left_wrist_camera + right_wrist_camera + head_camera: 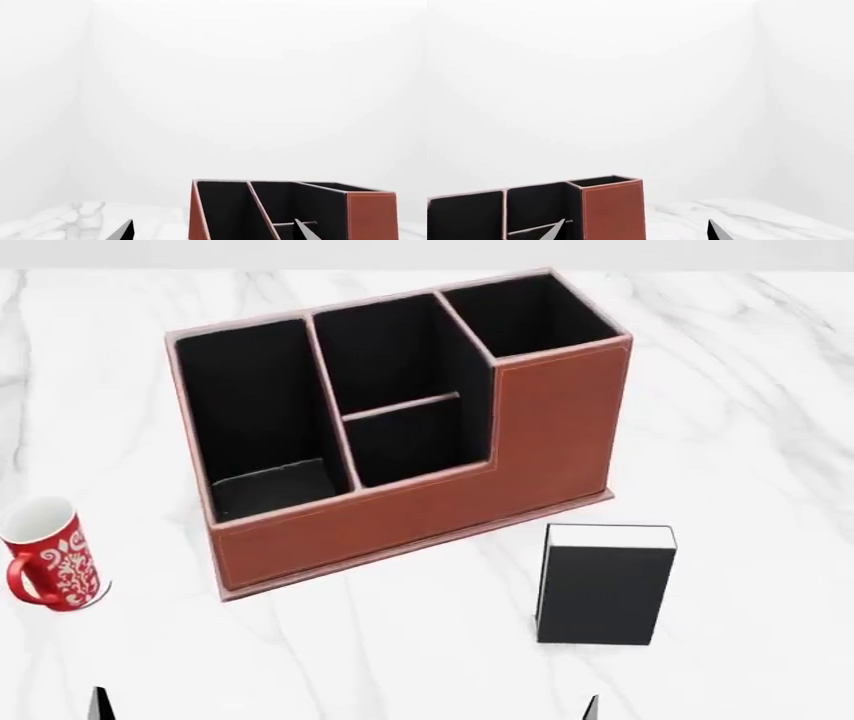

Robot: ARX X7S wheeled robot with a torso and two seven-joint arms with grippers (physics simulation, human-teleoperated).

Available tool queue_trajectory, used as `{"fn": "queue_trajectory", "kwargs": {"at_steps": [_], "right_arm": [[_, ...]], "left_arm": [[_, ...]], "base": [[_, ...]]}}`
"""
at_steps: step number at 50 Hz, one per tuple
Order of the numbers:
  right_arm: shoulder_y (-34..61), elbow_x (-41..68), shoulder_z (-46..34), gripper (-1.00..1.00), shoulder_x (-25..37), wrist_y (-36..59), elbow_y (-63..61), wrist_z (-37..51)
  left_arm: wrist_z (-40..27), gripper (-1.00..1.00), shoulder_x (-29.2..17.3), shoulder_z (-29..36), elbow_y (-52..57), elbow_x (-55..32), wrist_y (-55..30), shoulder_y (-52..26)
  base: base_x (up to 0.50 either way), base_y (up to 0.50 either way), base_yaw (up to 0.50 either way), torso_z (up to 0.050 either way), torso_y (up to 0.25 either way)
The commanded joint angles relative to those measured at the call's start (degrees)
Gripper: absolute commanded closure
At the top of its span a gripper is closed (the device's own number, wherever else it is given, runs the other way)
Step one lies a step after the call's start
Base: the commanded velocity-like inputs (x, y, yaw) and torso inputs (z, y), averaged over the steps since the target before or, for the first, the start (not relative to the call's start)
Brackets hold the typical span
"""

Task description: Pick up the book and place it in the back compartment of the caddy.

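We take the caddy (400, 430) as our landmark. The book (605, 583) stands upright on the marble table (747, 390), just in front of the caddy's tall right end and apart from it, with its white page edge on top. Our right gripper (637, 229) is the nearer one; its fingertips stand spread wide and hold nothing. The left gripper (213, 229) is also wide and empty, but further away.

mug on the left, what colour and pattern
Red mug with white swirly pattern, white inside; best in the head view.
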Motion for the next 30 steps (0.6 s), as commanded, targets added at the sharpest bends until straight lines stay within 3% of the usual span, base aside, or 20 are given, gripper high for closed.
{"fn": "queue_trajectory", "kwargs": {"at_steps": [1, 30], "right_arm": [[0.2, 0.4, -0.5, -1.00, 0.4, 0.1, 0.3, 0.3], [-0.6, 0.1, -1.4, -1.00, 1.3, -3.0, 0.1, 1.2]], "left_arm": [[-0.6, -1.00, -0.4, 0.3, 0.7, 0.0, -0.4, 0.3], [-1.4, -1.00, -1.2, 1.1, 1.4, -0.6, -1.0, 0.2]], "base": [[0.00, -0.20, 0.00, 0.000, 0.000], [0.00, -0.19, 0.00, 0.000, 0.000]]}}
